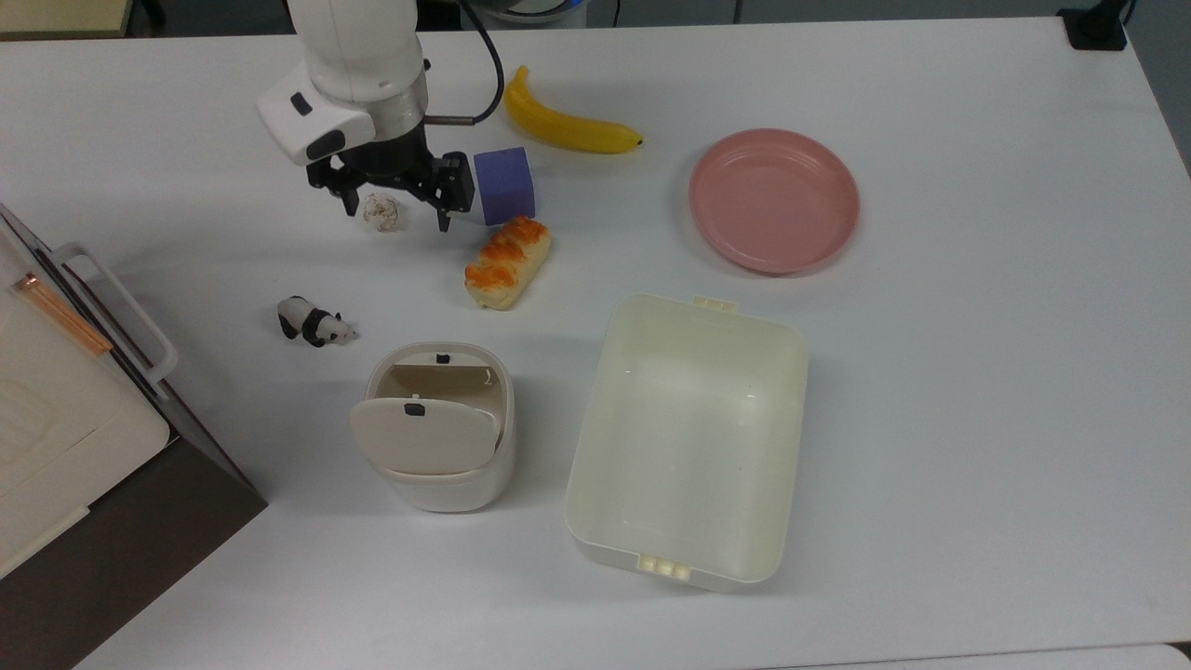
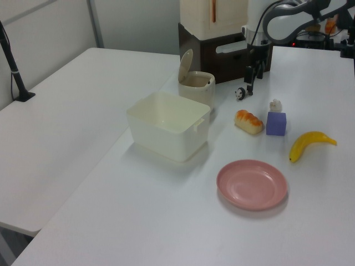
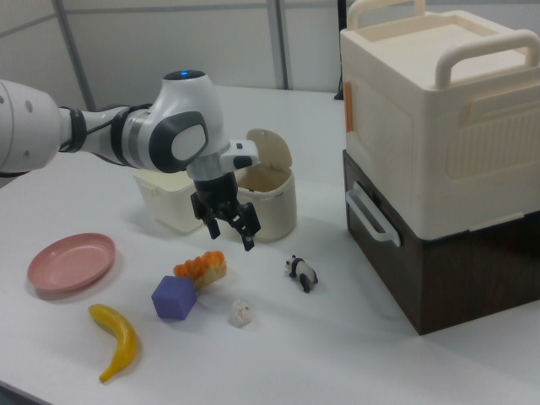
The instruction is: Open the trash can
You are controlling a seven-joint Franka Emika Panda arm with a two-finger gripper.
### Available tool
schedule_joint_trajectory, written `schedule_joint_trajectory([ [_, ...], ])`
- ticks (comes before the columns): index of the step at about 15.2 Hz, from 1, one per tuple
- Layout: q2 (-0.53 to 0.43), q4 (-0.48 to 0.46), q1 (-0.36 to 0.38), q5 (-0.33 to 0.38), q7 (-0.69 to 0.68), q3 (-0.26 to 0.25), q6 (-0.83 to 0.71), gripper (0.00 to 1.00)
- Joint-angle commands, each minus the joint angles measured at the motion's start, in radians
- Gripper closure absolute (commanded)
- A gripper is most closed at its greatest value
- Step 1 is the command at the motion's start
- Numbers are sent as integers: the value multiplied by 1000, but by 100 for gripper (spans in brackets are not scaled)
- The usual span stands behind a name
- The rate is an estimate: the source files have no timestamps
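The trash can (image 1: 437, 465) is a small cream bin near the front of the table in the top view, also seen in the left view (image 2: 197, 86) and the right view (image 3: 272, 202). Its beige lid (image 1: 421, 435) stands tipped up on its hinge, so the inside shows (image 3: 268, 150). My gripper (image 1: 398, 207) hangs open and empty well behind the can in the top view, its fingers straddling a small crumpled white ball (image 1: 381, 212). In the right view the gripper (image 3: 229, 233) is in front of the can, above the table.
A purple cube (image 1: 504, 184), a bread roll (image 1: 507, 261), a banana (image 1: 568, 126) and a pink plate (image 1: 774, 200) lie nearby. A toy panda (image 1: 314, 323) sits left of the can. A large lidless cream tub (image 1: 689, 437) stands to its right. A cream-and-brown box (image 1: 65, 428) fills the top view's left edge.
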Motion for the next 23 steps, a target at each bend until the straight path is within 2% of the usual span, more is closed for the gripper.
schedule_joint_trajectory([
  [1, -95, -148, 6, -18, -8, -3, 63, 0],
  [5, -123, -214, 4, -21, -11, -6, 96, 0],
  [8, -126, -205, -2, -23, -20, -10, 93, 0],
  [12, -129, -144, -2, -11, -13, -10, 65, 0],
  [14, -140, -79, 0, -4, -14, -10, -14, 0],
  [17, -135, 37, 1, 74, -19, -10, -122, 0],
  [19, -130, 86, 1, 82, -16, -10, -157, 0],
  [23, -132, 88, 4, 85, -17, -10, -171, 0],
])
